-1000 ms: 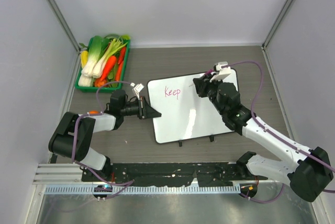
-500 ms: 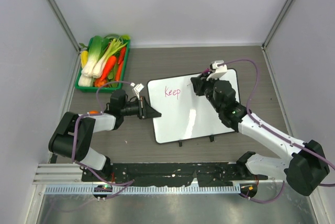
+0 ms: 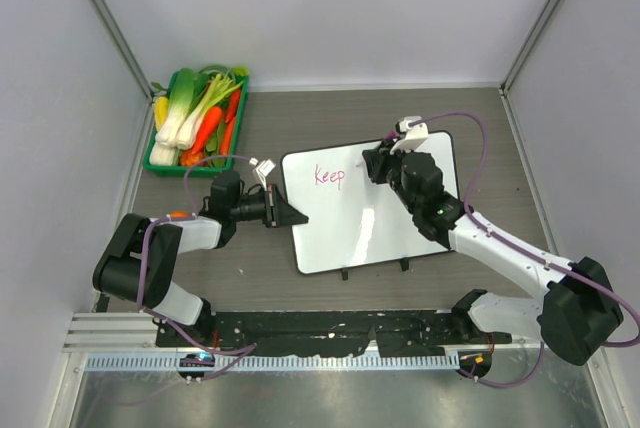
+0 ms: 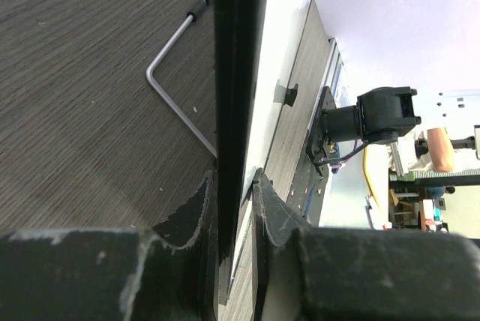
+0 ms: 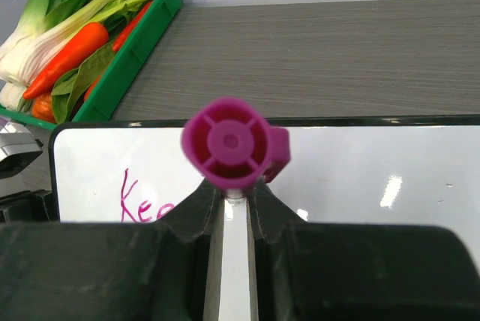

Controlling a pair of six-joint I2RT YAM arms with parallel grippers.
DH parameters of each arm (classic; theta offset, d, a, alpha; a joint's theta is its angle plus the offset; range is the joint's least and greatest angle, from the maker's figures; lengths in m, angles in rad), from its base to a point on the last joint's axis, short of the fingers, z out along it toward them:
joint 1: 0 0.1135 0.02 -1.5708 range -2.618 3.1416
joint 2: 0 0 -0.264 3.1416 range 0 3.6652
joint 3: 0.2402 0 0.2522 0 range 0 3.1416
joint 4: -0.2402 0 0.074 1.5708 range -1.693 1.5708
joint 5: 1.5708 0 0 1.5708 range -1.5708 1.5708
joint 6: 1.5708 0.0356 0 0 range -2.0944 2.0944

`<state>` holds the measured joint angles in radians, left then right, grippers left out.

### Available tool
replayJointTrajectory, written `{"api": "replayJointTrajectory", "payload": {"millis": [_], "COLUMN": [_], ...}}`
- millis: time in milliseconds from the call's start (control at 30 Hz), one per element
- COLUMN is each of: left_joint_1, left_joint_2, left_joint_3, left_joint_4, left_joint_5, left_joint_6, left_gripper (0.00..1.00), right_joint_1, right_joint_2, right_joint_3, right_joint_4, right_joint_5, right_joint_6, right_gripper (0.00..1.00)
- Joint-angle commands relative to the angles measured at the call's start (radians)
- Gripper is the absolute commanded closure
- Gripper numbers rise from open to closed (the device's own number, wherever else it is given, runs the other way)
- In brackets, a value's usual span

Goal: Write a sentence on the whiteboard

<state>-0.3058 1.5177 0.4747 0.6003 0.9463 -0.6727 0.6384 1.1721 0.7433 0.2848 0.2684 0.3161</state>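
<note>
The whiteboard (image 3: 370,218) stands propped at a slant mid-frame on the wooden table (image 3: 330,118), with the word "Keep" (image 3: 329,176) in pink at its upper left. The left gripper (image 3: 296,218) pinches the board's left edge between its fingers. The right gripper (image 3: 375,163), over the board's upper middle, is clamped around a magenta marker (image 5: 229,143). A green tray (image 5: 135,55) of vegetables sits at the upper left
</note>
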Motion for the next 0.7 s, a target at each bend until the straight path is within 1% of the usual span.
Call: {"api": "replayJointTrajectory", "payload": {"millis": [0, 667], "left_joint_1": [-0.018, -0.019], "left_joint_2": [0.039, 0.038], "left_joint_3": [-0.011, -0.013], "left_joint_4": [-0.132, -0.132], "left_joint_5": [-0.167, -0.169], "left_joint_6": [0.096, 0.097], "left_gripper": [1.0, 1.0], "right_joint_1": [-0.008, -0.009], "right_joint_2": [0.006, -0.029], "right_joint_3": [-0.007, -0.041], "right_joint_4": [0.063, -0.004], "right_joint_5": [0.022, 0.002], "right_joint_6": [-0.005, 0.023], "right_gripper": [0.99, 0.99]}}
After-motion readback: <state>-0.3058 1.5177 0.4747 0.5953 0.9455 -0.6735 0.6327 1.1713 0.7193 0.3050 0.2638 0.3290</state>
